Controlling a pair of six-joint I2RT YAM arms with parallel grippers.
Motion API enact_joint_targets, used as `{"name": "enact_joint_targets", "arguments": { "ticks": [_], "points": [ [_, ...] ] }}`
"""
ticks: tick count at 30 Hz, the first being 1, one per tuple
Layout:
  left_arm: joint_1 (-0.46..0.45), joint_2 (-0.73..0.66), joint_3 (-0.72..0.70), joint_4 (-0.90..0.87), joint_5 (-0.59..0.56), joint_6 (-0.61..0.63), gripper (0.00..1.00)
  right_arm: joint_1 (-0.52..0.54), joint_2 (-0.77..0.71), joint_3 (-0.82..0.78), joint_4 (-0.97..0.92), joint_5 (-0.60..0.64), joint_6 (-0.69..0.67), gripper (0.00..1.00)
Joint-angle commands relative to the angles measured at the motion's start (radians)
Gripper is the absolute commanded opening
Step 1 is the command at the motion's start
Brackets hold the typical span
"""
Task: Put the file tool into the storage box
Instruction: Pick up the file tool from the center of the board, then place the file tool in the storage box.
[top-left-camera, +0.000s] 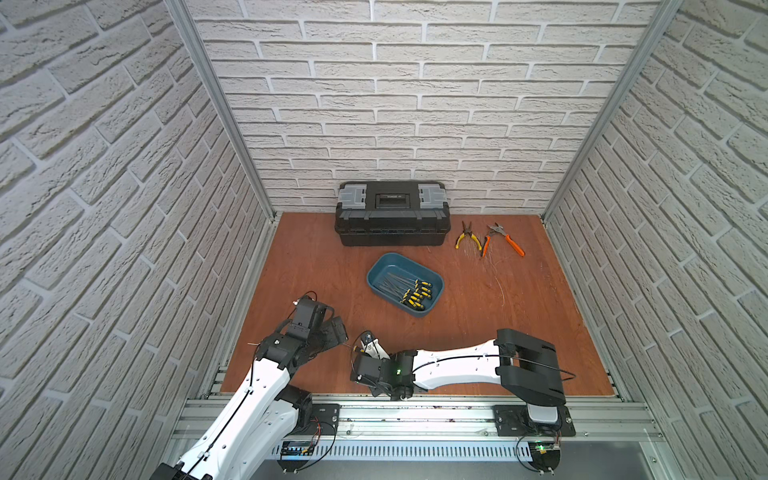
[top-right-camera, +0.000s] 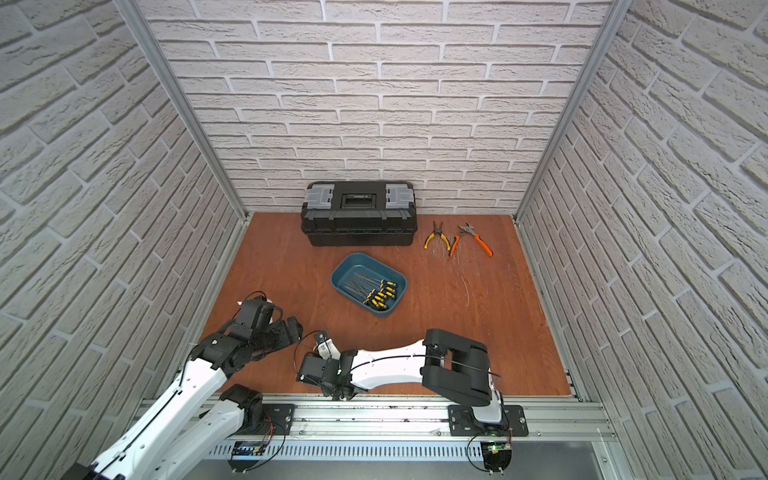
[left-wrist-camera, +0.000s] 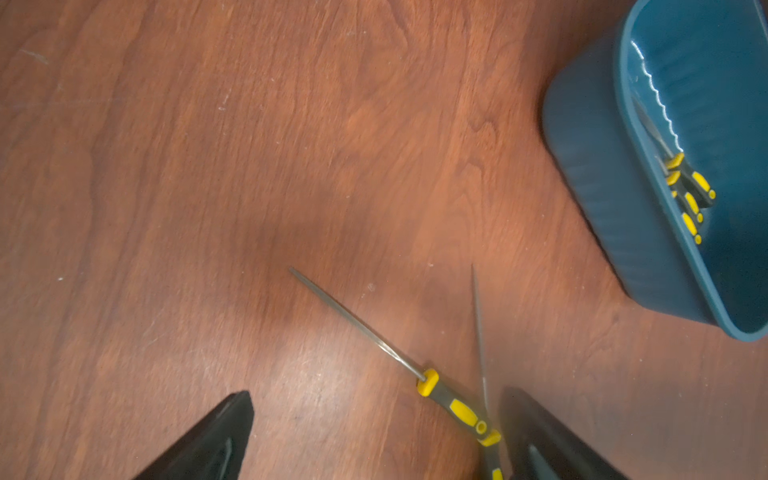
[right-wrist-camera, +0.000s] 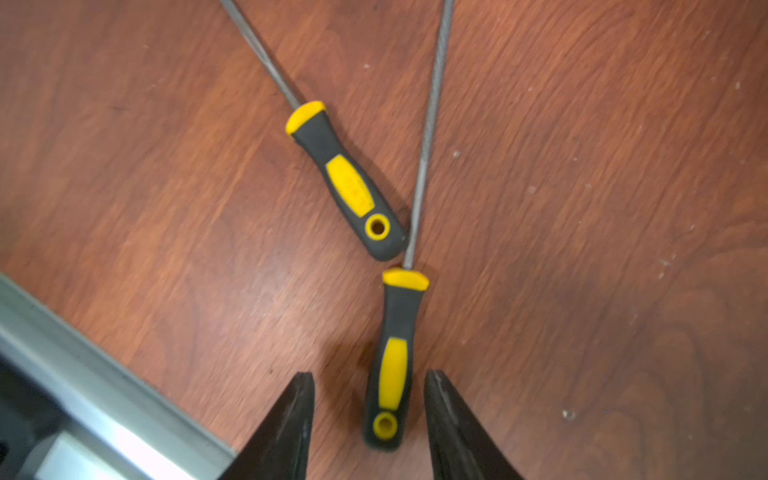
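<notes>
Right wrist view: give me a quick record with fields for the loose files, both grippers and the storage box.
loose files: two on the table, gripper-side file and other file
right gripper: open, jaws either side of gripper-side file's handle
left gripper: open, empty
storage box: holds several stored files

Open bench (top-left-camera: 478, 332) between storage box (top-left-camera: 386, 261) and both arms; right side open too. Back blocked: black toolbox (top-left-camera: 392, 212) at wall, pliers (top-left-camera: 467, 237) beside it. Box far end free, near end filled with stored files (top-left-camera: 415, 293). Right pincer (right-wrist-camera: 369, 376) jaws straddle file (right-wrist-camera: 392, 361), gap each side; second file (right-wrist-camera: 347, 183) butts against its shaft. Frame rail (right-wrist-camera: 83, 365) close by. Left pincer (left-wrist-camera: 378, 395) spread wide, bare wood ahead, both loose files by one finger.
</notes>
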Motion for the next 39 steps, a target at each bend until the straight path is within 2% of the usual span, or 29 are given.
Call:
{"name": "enact_joint_targets", "arguments": {
  "ticks": [1, 6, 13, 15, 18, 24, 31, 35, 39],
  "points": [
    [0.006, -0.006, 0.031, -0.007, 0.006, 0.024, 0.98, -0.009, 0.021, 0.013, -0.009, 0.029, -0.009, 0.47],
    [0.004, -0.004, 0.059, -0.009, 0.006, 0.031, 0.98, -0.012, 0.025, 0.000, -0.002, 0.034, -0.005, 0.43],
    [-0.039, 0.027, 0.108, -0.024, -0.036, 0.041, 0.98, -0.015, 0.014, -0.040, -0.004, 0.074, 0.014, 0.26],
    [-0.056, 0.034, 0.123, -0.024, -0.046, 0.038, 0.98, -0.016, -0.006, -0.058, -0.006, 0.088, 0.008, 0.19],
    [-0.090, 0.044, 0.148, -0.027, -0.072, 0.032, 0.98, -0.021, -0.048, -0.084, -0.013, 0.105, -0.012, 0.13],
    [-0.168, 0.072, 0.221, -0.044, -0.138, 0.029, 0.98, -0.054, -0.174, -0.138, -0.041, 0.135, -0.092, 0.09],
    [-0.188, 0.054, 0.275, -0.030, -0.146, 0.024, 0.98, -0.135, -0.325, -0.144, -0.057, 0.080, -0.337, 0.09],
    [-0.189, 0.057, 0.307, -0.001, -0.125, 0.045, 0.98, -0.263, -0.397, -0.123, -0.060, -0.060, -0.510, 0.09],
    [-0.189, 0.117, 0.347, 0.028, -0.104, 0.062, 0.98, -0.395, -0.400, -0.055, -0.101, -0.161, -0.689, 0.10]
  ]
}}
